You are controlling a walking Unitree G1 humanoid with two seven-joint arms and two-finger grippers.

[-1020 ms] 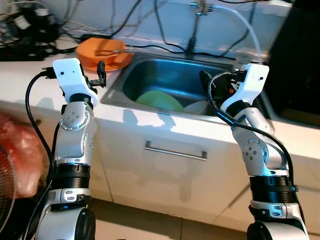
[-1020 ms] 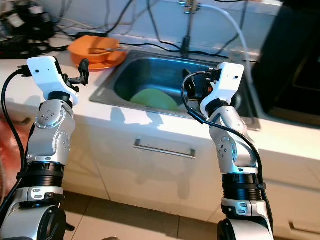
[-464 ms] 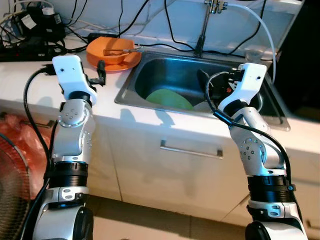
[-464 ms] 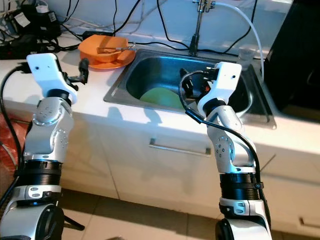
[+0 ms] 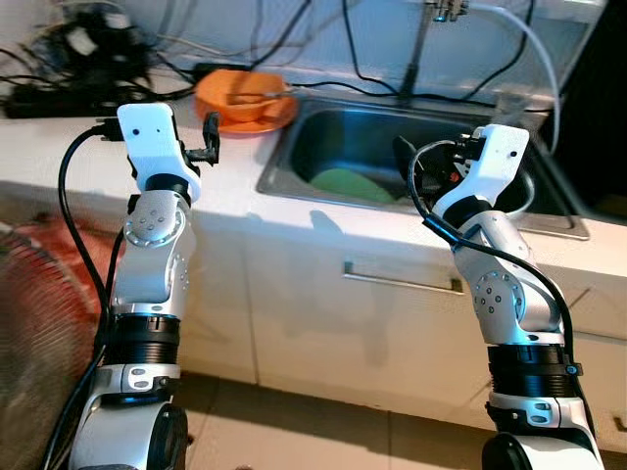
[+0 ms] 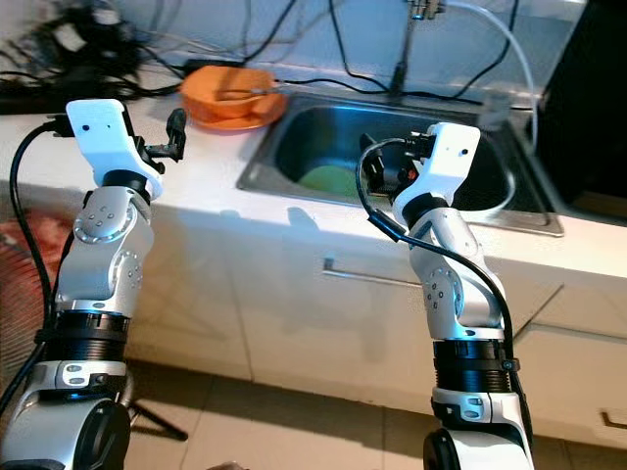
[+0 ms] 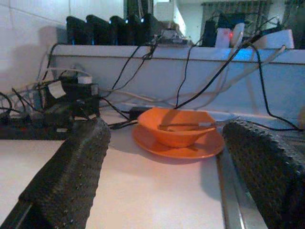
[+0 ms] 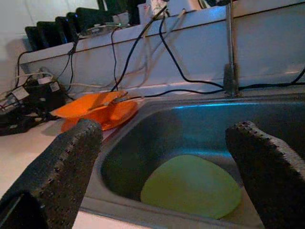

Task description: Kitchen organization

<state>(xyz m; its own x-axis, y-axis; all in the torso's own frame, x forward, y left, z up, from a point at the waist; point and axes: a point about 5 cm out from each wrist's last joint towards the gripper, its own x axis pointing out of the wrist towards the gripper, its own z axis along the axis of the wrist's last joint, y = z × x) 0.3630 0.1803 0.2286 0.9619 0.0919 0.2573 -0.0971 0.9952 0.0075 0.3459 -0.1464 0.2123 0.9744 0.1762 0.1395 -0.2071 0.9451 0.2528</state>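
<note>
Ahead of the spread left claw [image 7: 167, 157] the orange bowl [image 7: 180, 127] is now farther to the right; the spread right claw [image 8: 162, 157] is aimed at the green plate [image 8: 192, 186].

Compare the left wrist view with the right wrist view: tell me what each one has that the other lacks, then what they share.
Left wrist view alone: a small red light above the ledge. Right wrist view alone: the steel sink with a green plate lying in it, and the tap pipe behind. Both: a black power strip with plugs on the white counter, the orange bowl on its orange plate, a utensil across it, dangling cables, and open black fingers.
</note>
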